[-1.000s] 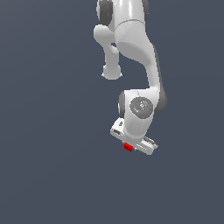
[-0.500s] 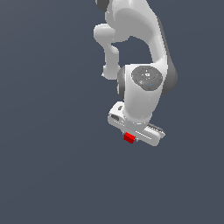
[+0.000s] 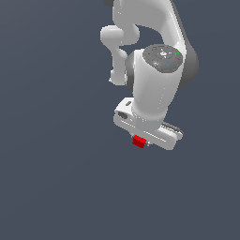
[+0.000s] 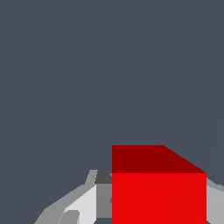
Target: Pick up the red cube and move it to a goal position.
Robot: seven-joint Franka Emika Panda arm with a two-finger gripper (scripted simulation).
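Note:
The red cube is small and bright red, and it pokes out from under my white gripper, which is shut on it. The arm hangs over the plain grey surface with the gripper body hiding most of the fingers in the exterior view. In the wrist view the red cube fills the lower part of the picture, held between the grey-white fingers. No goal marker shows in either view.
The white arm rises toward the top of the exterior view. A flat dark grey surface lies all around it.
The arm has risen toward the camera and looks larger, carrying the red cube with it. The gripper has stayed shut on the cube.

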